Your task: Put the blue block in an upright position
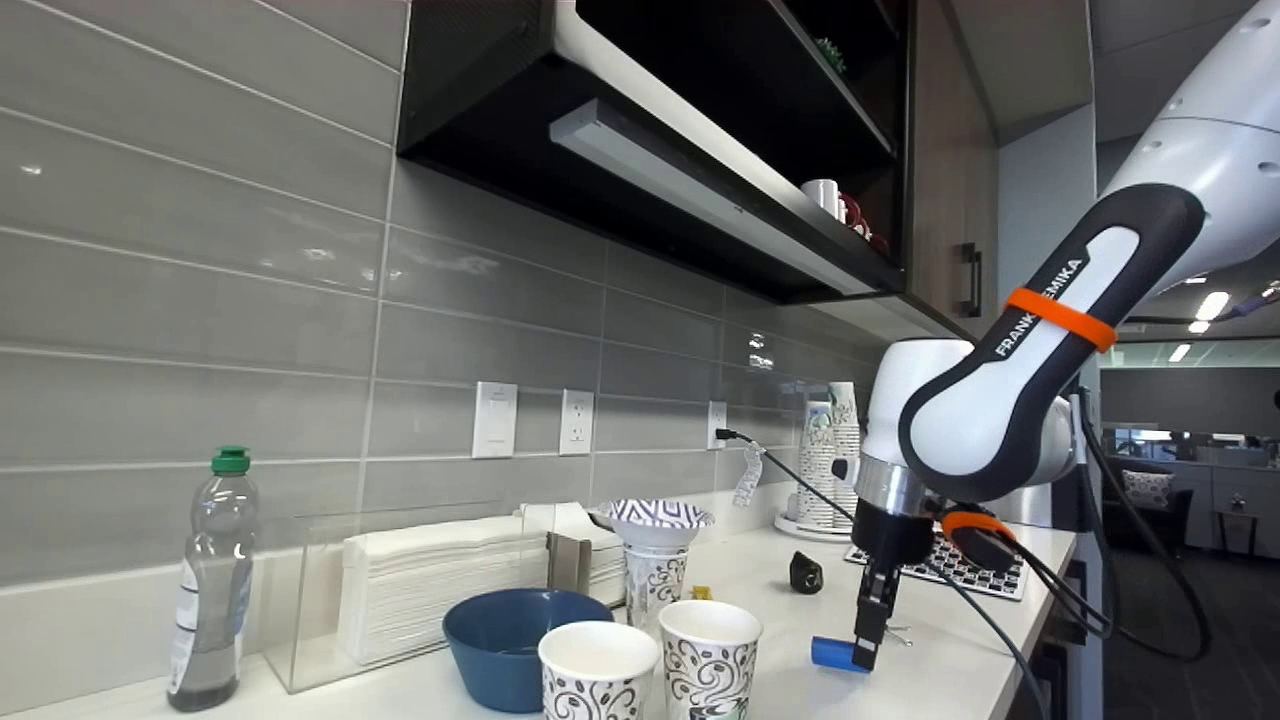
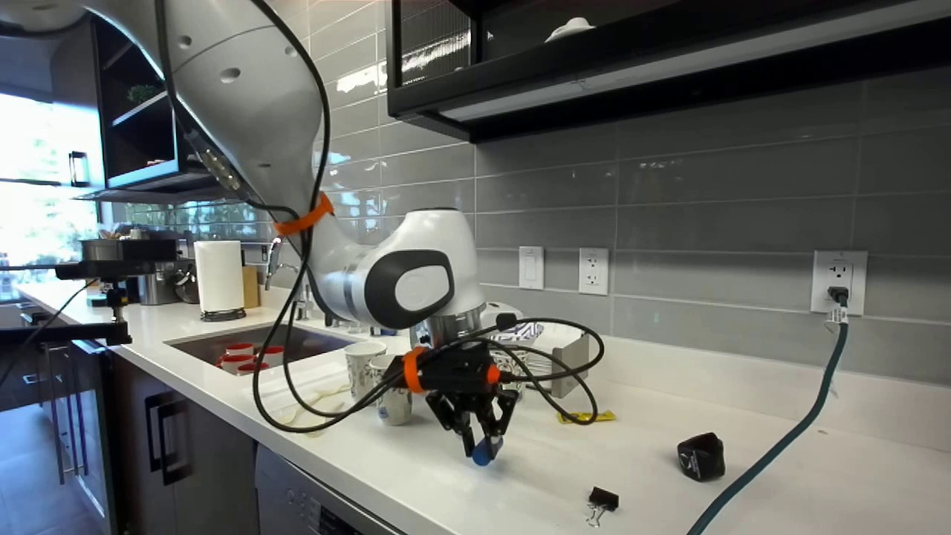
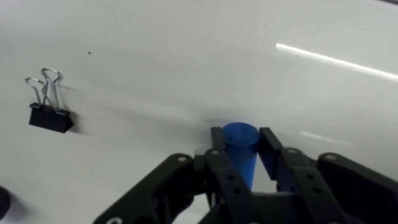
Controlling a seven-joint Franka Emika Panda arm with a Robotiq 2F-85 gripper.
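The blue block is a small bright blue cylinder held sideways between my gripper's fingers, in an exterior view (image 1: 832, 653). Its round end shows in an exterior view (image 2: 482, 453) and in the wrist view (image 3: 240, 161). My gripper (image 1: 866, 652) points down at one end of the block. In the wrist view the two fingertips (image 3: 241, 132) are on either side of that end and appear to touch it. The block's far end is hidden behind the finger in the wrist view. Whether the block is lifted off the counter I cannot tell.
Two patterned paper cups (image 1: 710, 660) and a dark blue bowl (image 1: 500, 650) stand beyond the block's free end. A black binder clip (image 2: 603, 499), a small black object (image 2: 700, 456) and a cable (image 2: 787, 438) lie on the counter. A yellow packet (image 2: 594, 417) lies near the wall.
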